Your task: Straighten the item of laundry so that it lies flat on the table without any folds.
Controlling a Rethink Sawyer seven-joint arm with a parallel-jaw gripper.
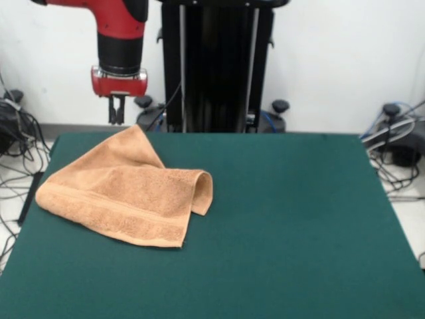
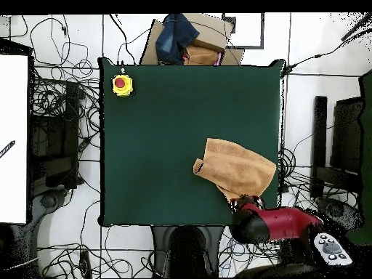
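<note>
- Dark green table (image 1: pixel 285 219) filling the near ground; a yellow box with a red button (image 2: pixel 122 85) on one corner.
- Peach towel (image 1: pixel 126 193) lying folded over, toward the table's far left corner.
- Cables on the floor round the table; white wall behind.
- Red arm upright, gripper (image 1: pixel 117 113) hanging just above the towel's far tip, fingers close together, holding nothing.

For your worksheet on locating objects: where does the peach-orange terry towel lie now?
In the front view the peach-orange terry towel lies folded at the left of the dark green table, its far corner just below the gripper.
</note>
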